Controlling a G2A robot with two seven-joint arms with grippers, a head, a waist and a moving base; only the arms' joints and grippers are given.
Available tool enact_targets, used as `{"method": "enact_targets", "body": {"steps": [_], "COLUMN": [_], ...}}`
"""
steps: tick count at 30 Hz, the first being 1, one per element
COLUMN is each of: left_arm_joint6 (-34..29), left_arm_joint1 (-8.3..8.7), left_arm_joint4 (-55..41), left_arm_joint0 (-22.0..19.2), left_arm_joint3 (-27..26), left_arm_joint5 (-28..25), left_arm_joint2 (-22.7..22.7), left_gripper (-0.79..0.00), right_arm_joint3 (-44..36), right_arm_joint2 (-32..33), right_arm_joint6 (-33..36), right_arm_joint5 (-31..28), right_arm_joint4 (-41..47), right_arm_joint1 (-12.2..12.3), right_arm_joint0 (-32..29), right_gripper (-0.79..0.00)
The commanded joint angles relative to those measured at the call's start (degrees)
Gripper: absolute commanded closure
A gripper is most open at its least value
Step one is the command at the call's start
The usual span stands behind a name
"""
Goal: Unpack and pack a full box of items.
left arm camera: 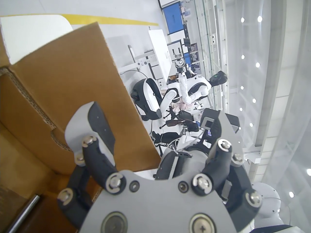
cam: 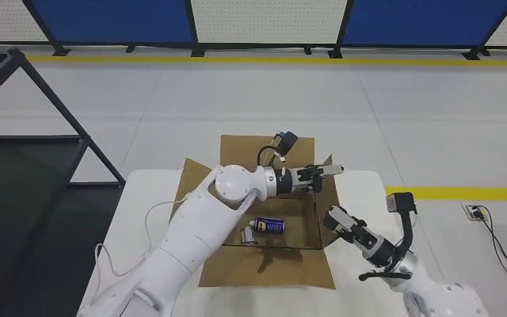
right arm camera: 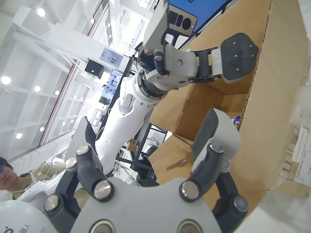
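— Start at the left gripper [left arm camera: 155,116]. How do its jaws stand?

— Spread wide and gripping nothing. They straddle the free edge of the box's right flap [left arm camera: 85,73], with one finger on its inner face and the other outside. As far as I can see, neither pad presses the cardboard.

— And the right gripper [right arm camera: 149,120]?

— Its jaws are parted too, and empty. It hangs just outside the box [cam: 265,273], beside the right wall. The box sits on the white surface [cam: 142,206].

— Where is the thing to lift out?

— A blue can [cam: 268,226] lies on its side on the box floor, nearer the front wall than the back. Its long axis runs left to right, roughly parallel with that front wall. A small grey item [cam: 246,234] lies just beside its left end, and I cannot tell what it is.

— So which way does it lie from the jaws?

— From the left jaws, down into the box and toward the robot's left. From the right jaws it is also leftward, but the upright flap and wall stand between.

— Which arm is nearer?

— About equally near, I judge. The left is at the rim of the opening, so it would only need to clear the flap, drop, and set its jaws across the can's axis. The right would have to rise over the wall first.
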Motion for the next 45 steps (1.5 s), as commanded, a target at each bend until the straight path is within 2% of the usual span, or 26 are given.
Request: {"method": "enact_targets", "body": {"steps": [1, 5, 9, 14, 18, 28, 32, 39, 45], "left_arm_joint6": [-0.6, -1.8, -3.5, -5.6, -10.0, -10.0, -9.1, -4.3, 2.0], "left_arm_joint1": [0.12, 0.84, 2.42, 5.25, 8.21, 8.21, 8.26, 10.64, 12.92], "left_arm_joint4": [0.0, 0.3, 0.5, 1.5, 2.3, 2.3, 2.4, 6.1, 7.7], "left_arm_joint0": [0.1, 0.6, 1.5, 4.1, 8.3, 8.3, 8.7, 14.3, 21.9], "left_arm_joint3": [0.5, 1.1, 0.8, -2.2, -7.9, -7.9, -8.3, -16.2, -25.7], "left_arm_joint5": [-0.5, -2.2, -4.3, -6.7, -7.7, -7.7, -7.6, -7.7, -7.5], "left_arm_joint2": [-0.6, -2.5, -5.7, -11.0, -16.4, -16.4, -16.5, -22.1, -29.4], "left_gripper": [-0.785, -0.785, -0.785, -0.785, -0.785, -0.785, -0.785, -0.785, -0.785], "right_arm_joint3": [0.5, 1.2, 2.4, 6.1, 8.4, 8.4, 8.1, 9.1, 10.7], "right_arm_joint2": [0.9, 2.5, 3.4, 3.3, 2.7, 2.7, 1.3, 0.5, -0.2], "right_arm_joint6": [-0.5, -0.7, -1.0, -0.8, -1.5, -1.5, -2.8, -2.2, -1.7], "right_arm_joint5": [0.5, 1.4, 3.0, 6.9, 8.7, 8.7, 10.2, 10.8, 12.1], "right_arm_joint4": [0.4, 1.3, 1.7, 2.6, 4.4, 4.4, 1.4, 1.0, 0.4], "right_arm_joint1": [0.1, 0.3, 0.4, 0.5, 0.4, 0.4, 0.4, 0.5, 0.6], "right_arm_joint0": [-0.5, -1.7, -1.8, 0.6, 2.3, 2.3, 2.1, 2.3, 3.1], "right_gripper": [-0.785, -0.785, -0.785, -0.785, -0.785, -0.785, -0.785, -0.785, -0.785]}}
